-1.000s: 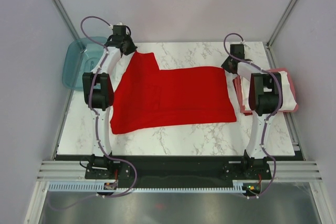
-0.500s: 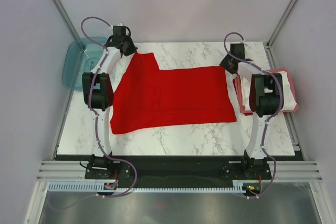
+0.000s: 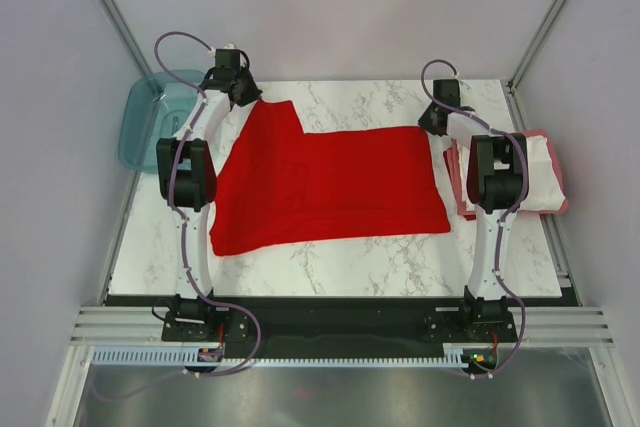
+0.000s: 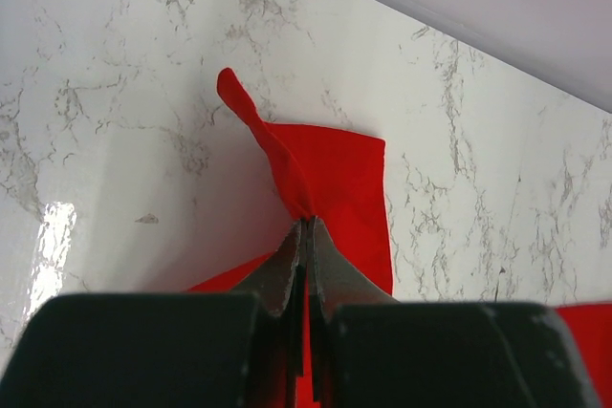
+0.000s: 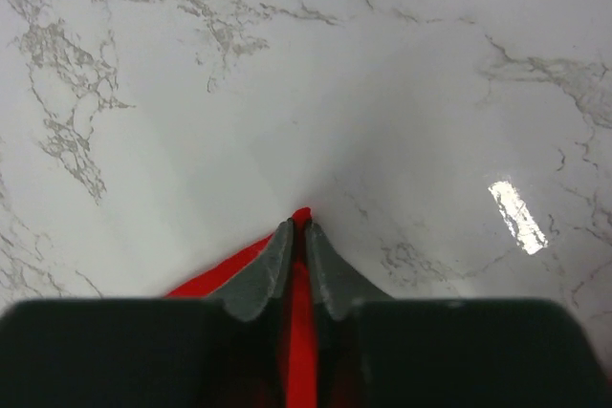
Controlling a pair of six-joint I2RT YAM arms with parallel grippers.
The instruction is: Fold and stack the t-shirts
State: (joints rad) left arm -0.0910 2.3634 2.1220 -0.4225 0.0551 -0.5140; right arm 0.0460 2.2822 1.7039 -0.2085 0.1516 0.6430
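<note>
**Left tool**, jaws pressed together on a raised corner of the red t-shirt, at the upper left of the overhead frame. **Right tool**, jaws drawn in on the garment's other far corner at upper right, a sliver of red showing between them.

The paired grip on both far corners looks like the set-up for a fold. The far edge would be lifted and carried toward the bottom of the frame, over the cloth lying flat across the middle of the marble bench. Bare marble runs below the lower hem, apparently room enough to land the fold.

At right, a white t-shirt lies on a pinkish-red t-shirt at the bench's right edge, just beside the red cloth's side. A wide sweep by the right arm could drag them. A teal tub sits off the upper-left corner.
</note>
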